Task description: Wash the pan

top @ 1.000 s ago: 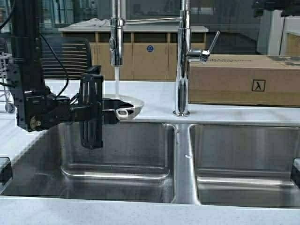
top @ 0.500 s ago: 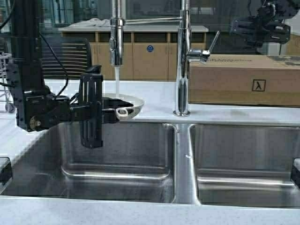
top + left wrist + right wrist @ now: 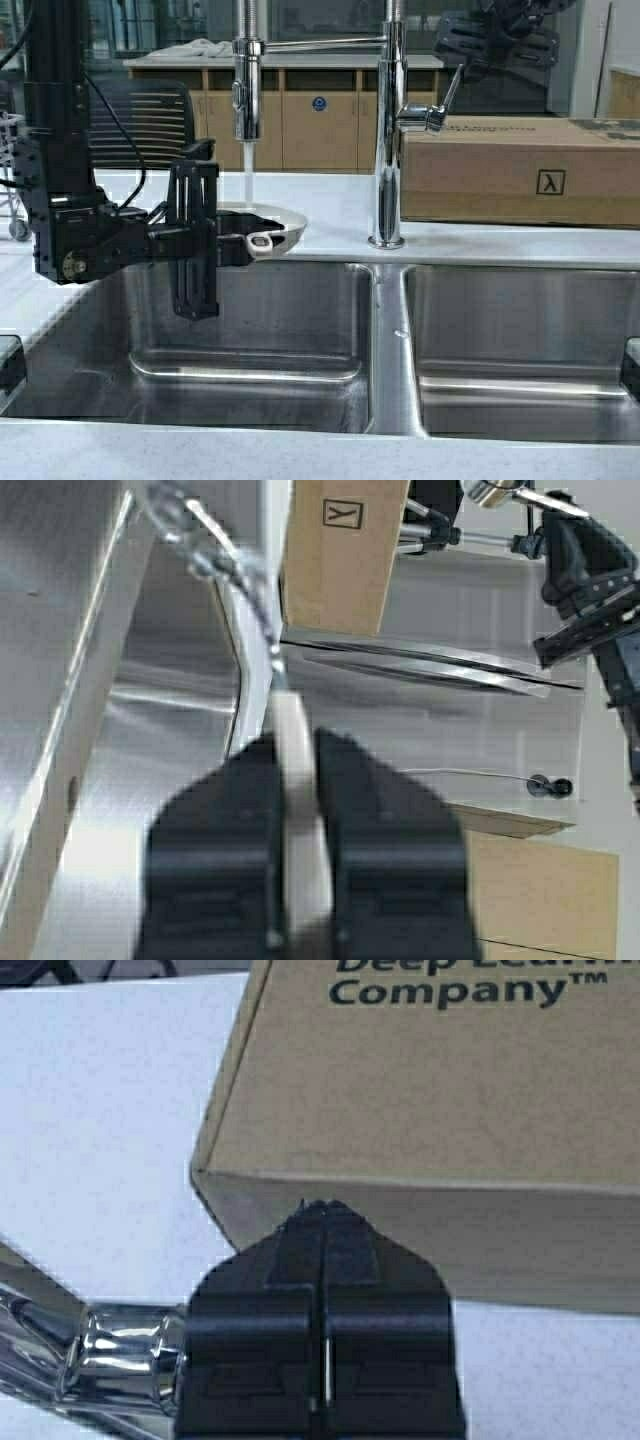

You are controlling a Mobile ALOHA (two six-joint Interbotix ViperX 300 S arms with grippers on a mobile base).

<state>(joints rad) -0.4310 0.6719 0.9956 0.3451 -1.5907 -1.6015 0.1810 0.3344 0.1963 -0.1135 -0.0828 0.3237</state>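
Observation:
The white pan (image 3: 286, 224) is held level over the back edge of the left sink basin (image 3: 250, 330), and a stream of water (image 3: 248, 176) from the spout (image 3: 247, 95) runs into it. My left gripper (image 3: 244, 243) is shut on the pan's short handle; in the left wrist view the handle (image 3: 292, 730) shows edge-on between the black fingers (image 3: 225, 830). My right gripper (image 3: 470, 48) hangs shut and empty at the top, just above the faucet lever (image 3: 446, 100). In the right wrist view its tips (image 3: 325, 1210) point at the cardboard box (image 3: 440, 1110), with the chrome lever (image 3: 110, 1345) beside them.
The tall chrome faucet (image 3: 388, 140) stands on the counter behind the divider between the two steel basins; the right basin (image 3: 520, 340) holds nothing. A long cardboard box (image 3: 520, 170) lies on the white counter behind the right basin. A dark chair (image 3: 150, 125) stands behind the left arm.
My right gripper has come in from the upper right and moved left, now sitting above the faucet lever. The left arm and the pan under the water have not moved.

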